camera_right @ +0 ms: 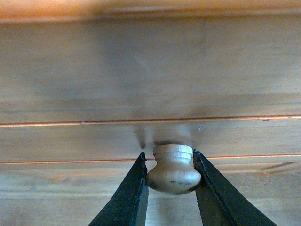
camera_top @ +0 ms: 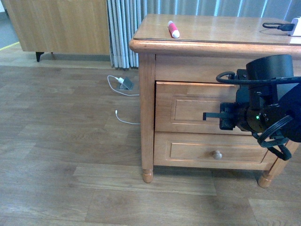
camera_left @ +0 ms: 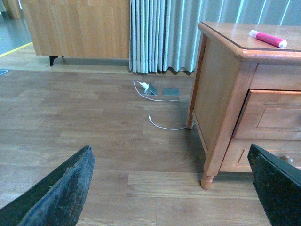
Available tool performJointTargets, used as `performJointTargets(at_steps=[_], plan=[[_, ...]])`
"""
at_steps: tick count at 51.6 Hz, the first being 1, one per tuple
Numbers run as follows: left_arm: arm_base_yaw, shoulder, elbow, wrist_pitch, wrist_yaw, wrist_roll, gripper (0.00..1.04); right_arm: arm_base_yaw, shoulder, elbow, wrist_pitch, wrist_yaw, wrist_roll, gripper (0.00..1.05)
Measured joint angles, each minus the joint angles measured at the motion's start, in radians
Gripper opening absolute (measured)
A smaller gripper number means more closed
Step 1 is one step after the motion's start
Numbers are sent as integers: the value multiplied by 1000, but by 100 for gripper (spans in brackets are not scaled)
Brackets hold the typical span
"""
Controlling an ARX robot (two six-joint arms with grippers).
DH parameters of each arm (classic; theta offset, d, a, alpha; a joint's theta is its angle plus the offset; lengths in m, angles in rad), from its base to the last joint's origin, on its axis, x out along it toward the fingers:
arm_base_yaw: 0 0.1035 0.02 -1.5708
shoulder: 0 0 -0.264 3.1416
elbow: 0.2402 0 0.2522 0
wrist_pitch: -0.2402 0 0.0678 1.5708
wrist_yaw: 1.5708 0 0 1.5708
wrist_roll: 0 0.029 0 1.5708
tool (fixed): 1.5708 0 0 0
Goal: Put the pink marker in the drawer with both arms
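The pink marker with its white cap lies on the dresser top near the left front edge; it also shows in the left wrist view as the pink marker. The top drawer looks flush with the dresser front. My right arm reaches to the drawer and hides its knob in the front view. In the right wrist view the right gripper is shut on the light round drawer knob, one finger on each side. My left gripper hangs open over the floor, left of the dresser, holding nothing.
A lower drawer with its own knob sits beneath. A black cable and a white block lie on the dresser's right side. A white charger with cable is on the wood floor by the curtain.
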Motion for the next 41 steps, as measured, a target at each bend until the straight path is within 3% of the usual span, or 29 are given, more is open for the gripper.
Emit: performJointTargets(at_steps=[22,41], plan=[[0,0,0,0,0,0,99,76,-386,-516,-38,-107,55,23],[0,0,0,0,0,0,99,119,-810,-704,-179,-240,60,84]])
